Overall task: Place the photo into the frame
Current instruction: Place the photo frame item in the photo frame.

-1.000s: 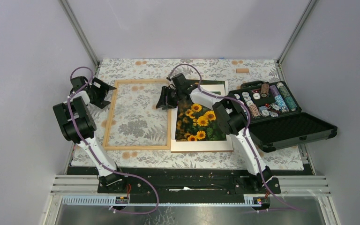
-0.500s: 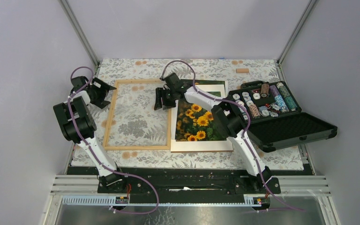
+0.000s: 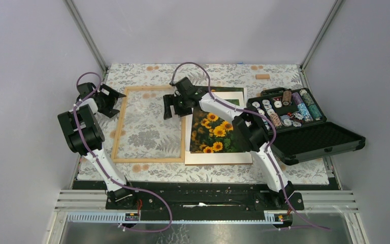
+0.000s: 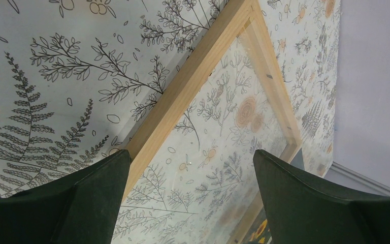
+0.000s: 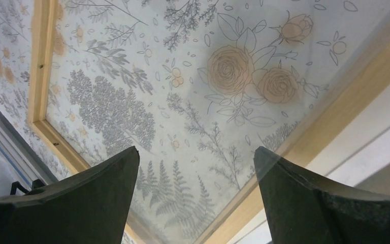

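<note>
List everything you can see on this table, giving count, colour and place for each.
frame: one, light wood, left-centre
photo: one, sunflowers, on the mat
mat: one, white, right of frame
case: one, black, open, right edge
chips: many, mixed colours, in case
block: one, tan, far right
tablecloth: one, floral grey, underneath
left gripper: open, frame's far left corner
right gripper: open, frame's far right corner

Robot lab cell: grey panel walls (image 3: 25,61) (aluminium posts (image 3: 84,33)).
</note>
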{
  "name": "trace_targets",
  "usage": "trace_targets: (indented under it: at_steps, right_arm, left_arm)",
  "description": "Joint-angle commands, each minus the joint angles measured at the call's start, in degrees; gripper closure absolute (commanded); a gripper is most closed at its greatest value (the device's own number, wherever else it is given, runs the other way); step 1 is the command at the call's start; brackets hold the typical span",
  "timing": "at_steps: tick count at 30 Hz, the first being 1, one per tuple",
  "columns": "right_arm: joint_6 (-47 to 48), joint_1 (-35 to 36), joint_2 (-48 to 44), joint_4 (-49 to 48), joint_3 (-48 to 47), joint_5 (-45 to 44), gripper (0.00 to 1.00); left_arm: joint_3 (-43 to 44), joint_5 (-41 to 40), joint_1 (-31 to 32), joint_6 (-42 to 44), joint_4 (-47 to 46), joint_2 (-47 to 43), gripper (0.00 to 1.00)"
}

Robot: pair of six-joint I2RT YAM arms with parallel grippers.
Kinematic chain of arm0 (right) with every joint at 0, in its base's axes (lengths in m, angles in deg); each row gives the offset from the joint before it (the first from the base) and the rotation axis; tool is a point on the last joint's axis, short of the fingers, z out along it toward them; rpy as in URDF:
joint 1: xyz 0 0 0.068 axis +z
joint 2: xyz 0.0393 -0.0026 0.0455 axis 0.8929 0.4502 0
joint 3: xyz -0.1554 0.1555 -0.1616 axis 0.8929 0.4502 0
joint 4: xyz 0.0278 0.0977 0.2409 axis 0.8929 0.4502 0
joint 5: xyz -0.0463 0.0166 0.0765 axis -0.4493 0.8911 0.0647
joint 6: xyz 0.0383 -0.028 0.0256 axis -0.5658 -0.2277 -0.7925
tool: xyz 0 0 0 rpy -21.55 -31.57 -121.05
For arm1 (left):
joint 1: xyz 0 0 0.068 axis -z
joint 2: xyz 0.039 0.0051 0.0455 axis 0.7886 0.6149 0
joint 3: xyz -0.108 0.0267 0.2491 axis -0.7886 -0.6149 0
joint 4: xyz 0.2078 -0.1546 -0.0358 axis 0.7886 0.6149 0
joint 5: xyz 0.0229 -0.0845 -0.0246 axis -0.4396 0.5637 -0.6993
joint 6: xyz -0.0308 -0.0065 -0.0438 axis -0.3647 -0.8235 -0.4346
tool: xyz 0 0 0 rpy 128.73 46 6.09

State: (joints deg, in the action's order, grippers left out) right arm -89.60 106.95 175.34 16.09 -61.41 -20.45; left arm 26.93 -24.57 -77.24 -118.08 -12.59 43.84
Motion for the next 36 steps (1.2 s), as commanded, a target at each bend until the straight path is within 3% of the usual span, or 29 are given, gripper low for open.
trace_targets:
  at_steps: [1, 4, 19, 23, 36]
  right_arm:
    - [2.01, 0.68, -8.51, -0.15, 1.17, -1.94, 0.08]
    - [2.48, 0.70, -9.61, -0.11, 2.28, -3.00, 0.01]
    - [3.81, 0.62, -16.67, -2.49, 11.94, -4.14, 0.00]
    - [3.21, -0.10, -16.04, -6.83, 14.33, -3.61, 0.00]
    - [-0.16, -1.74, -9.33, -10.52, 13.08, -1.78, 0.11]
  left_arm:
    - [0.34, -0.04, 0.49, -0.08, -0.48, -3.04, 0.04]
    - [0.31, 0.04, 0.49, -0.08, -0.41, -3.05, 0.04]
    - [0.62, 0.40, 0.40, -0.18, -0.46, -3.40, 0.04]
    - [0.50, 0.00, 0.38, 0.05, -0.48, -3.66, 0.04]
    - [0.78, -0.77, -0.47, 0.71, -0.39, -2.98, 0.02]
